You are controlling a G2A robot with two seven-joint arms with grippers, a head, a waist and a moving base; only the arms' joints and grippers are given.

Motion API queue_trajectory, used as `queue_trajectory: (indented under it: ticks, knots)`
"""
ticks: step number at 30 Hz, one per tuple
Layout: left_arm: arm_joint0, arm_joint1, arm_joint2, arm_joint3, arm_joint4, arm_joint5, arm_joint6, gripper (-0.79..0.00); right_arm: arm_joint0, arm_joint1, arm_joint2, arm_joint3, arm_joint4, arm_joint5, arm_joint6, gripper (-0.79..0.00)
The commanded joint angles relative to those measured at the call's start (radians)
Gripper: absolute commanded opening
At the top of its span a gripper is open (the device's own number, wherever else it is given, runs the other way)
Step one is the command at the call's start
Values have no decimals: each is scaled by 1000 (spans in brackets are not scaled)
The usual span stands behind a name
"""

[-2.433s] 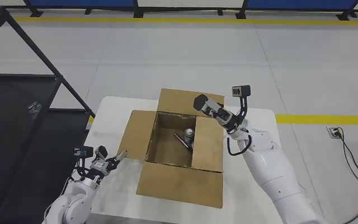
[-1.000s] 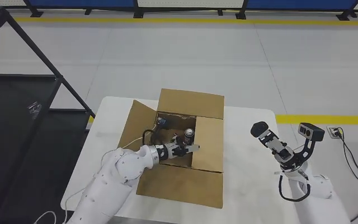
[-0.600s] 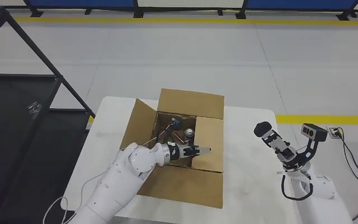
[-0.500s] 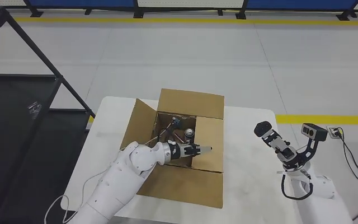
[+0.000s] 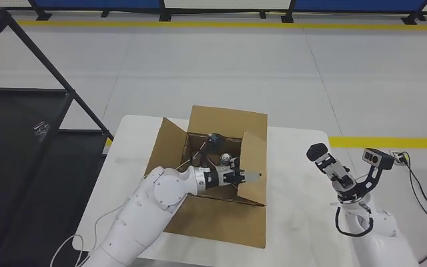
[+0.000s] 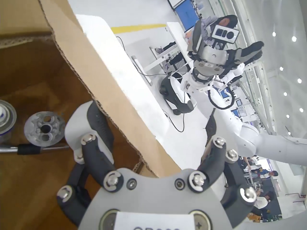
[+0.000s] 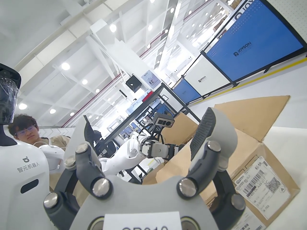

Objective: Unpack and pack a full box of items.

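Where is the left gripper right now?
Top view: the left gripper is at the cardboard box, open astride its raised right flap, just beside the can.

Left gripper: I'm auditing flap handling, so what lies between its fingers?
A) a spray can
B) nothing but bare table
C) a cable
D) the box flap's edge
D: in the left wrist view the left gripper is open astride the box flap, one finger on each side.

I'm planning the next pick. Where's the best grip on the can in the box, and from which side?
Probably around its upper wall, just below the rim, coming straight down: the can stands upright inside the box, whose walls block any side approach.
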Motion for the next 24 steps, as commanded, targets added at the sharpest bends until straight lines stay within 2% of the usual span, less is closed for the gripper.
queue_trajectory:
  ticks: [1, 12, 19, 24]
  knots:
    - [-8, -6, 11, -7, -5, 2, 0, 0, -9, 1, 6, 3, -2, -1, -17, 0]
    - [-75, -73, 162, 32, 81, -30, 112, 0, -152, -1, 99, -50, 22, -1, -91, 0]
    - [-143, -147, 272, 161, 121, 5, 219, 0, -221, -9, 163, -61, 19, -1, -114, 0]
    - [-175, -200, 345, 245, 183, 8, 276, 0, -271, -21, 240, -87, 5, -1, -172, 0]
